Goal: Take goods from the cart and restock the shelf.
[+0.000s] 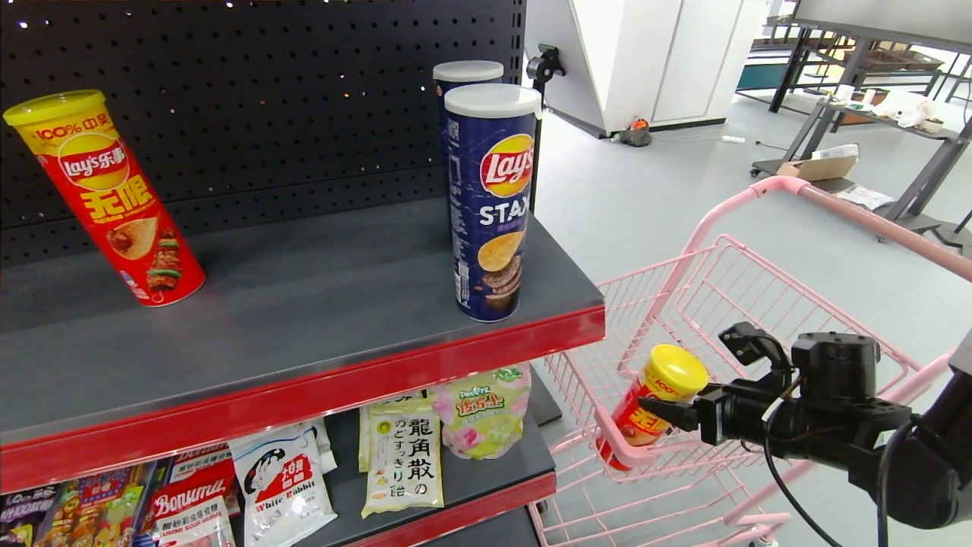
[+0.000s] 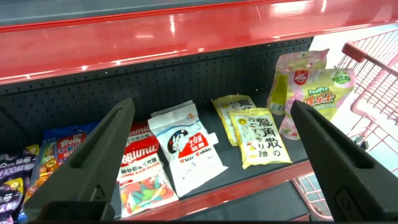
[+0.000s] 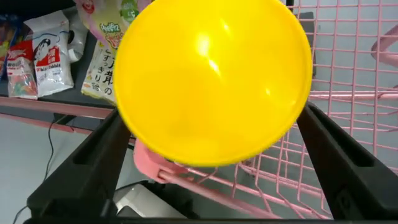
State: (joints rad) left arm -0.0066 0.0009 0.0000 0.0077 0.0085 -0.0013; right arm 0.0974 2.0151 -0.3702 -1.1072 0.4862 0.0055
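One yellow-lidded red chip can [image 1: 674, 371] leans in your pink wire cart [image 1: 858, 216], right gripper [image 1: 654, 406] at it, grip impossible to tell. Your left gripper [image 2: 212, 104] gapes wide before snack bags [image 2: 186, 146] on the lower shelf [image 2: 233, 175].

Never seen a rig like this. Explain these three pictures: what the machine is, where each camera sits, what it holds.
It is a wheeled robot with two arms, restocking a shop shelf. The head camera looks down: the top shelf bears a red can and two blue cans; a pink cart stands beside it. The other pictures come from a camera on each wrist. The left end effector is open, facing snack bags on the lower shelf. The right end effector is at a yellow-lidded can in the cart; whether it grips, I cannot tell.
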